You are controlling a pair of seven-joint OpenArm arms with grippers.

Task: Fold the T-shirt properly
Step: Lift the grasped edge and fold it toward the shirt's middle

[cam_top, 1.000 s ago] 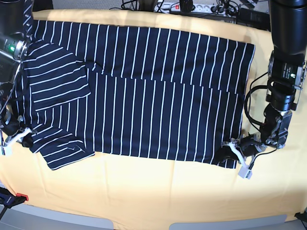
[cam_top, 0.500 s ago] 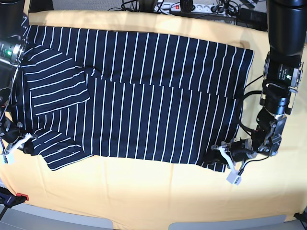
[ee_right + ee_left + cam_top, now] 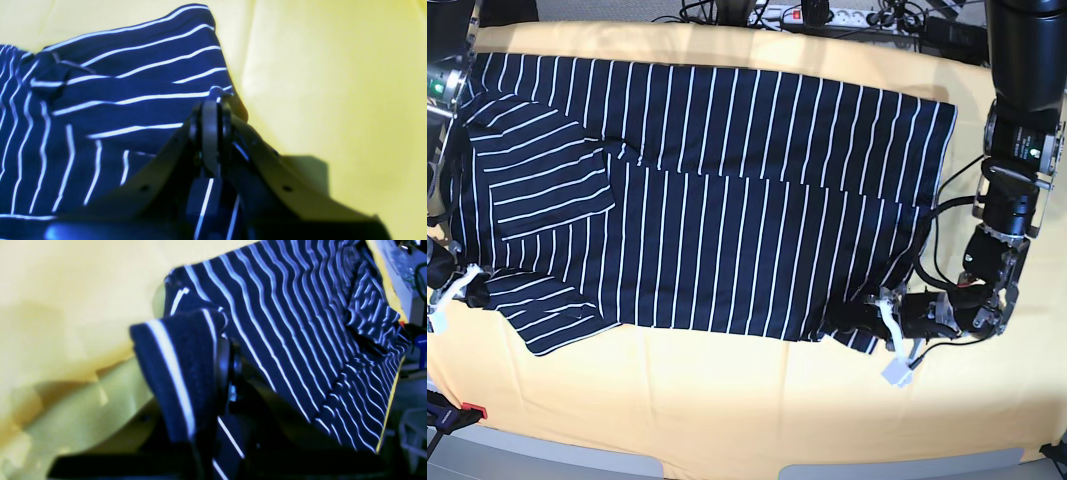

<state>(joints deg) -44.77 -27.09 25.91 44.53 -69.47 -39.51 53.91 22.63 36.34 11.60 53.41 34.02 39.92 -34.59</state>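
Observation:
The navy white-striped T-shirt (image 3: 727,200) lies spread over the yellow cloth, with its far half folded forward and a sleeve folded in at the left. At the shirt's front right corner, my left gripper (image 3: 852,322) is shut on the hem. In the left wrist view the pinched fabric (image 3: 176,373) drapes over the closed jaws of that gripper (image 3: 224,373). My right gripper (image 3: 469,290) is shut on the shirt's edge at the front left. The right wrist view shows its jaws (image 3: 211,106) pressed together on the striped cloth (image 3: 116,100).
The yellow cloth (image 3: 727,400) covers the table out to its grey front edge. A power strip and cables (image 3: 807,15) lie along the back. A red and black clamp (image 3: 457,412) sits at the front left corner.
My left gripper has slid leftwards along the front, dragging the hem corner inward and bunching the fabric. The right gripper has stayed close to its place.

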